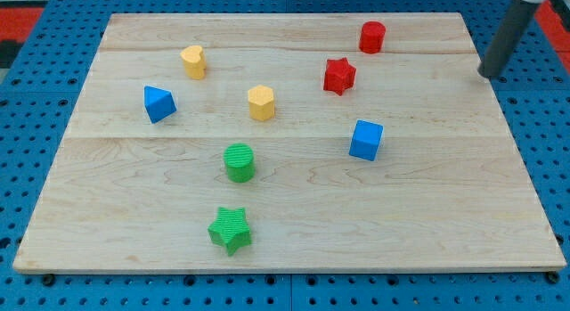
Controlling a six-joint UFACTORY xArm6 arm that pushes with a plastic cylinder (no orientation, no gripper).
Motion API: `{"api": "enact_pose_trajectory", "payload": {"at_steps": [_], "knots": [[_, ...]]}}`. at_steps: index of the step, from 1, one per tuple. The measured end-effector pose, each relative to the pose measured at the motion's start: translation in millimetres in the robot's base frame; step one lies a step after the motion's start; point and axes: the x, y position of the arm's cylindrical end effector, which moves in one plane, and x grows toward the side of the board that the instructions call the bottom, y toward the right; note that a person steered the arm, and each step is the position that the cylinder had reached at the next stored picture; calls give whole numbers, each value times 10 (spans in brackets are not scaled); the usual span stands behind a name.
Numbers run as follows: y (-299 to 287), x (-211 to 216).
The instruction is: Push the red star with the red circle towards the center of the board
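The red star [338,76] lies on the wooden board [427,213] right of centre, toward the view's top. The red circle [371,36], a short cylinder, stands up and right of the star, near the board's top edge, apart from it. My tip [489,75] is at the board's right edge, right of both red blocks and touching neither; the dark rod rises from it to the view's top right corner.
A blue cube [366,140] sits below the red star. A yellow hexagon [261,103] and a yellow heart-like block [193,61] lie left of it. A blue triangle [158,103] is at the left. A green circle [239,162] and a green star [231,229] lie toward the bottom.
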Motion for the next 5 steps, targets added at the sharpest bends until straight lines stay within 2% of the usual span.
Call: {"api": "enact_pose_trajectory", "payload": {"at_steps": [1,2,3,4,5], "knots": [[-179,-625],[-711,-970],[-1650,-1052],[-1687,-549],[-1638,-580]]}}
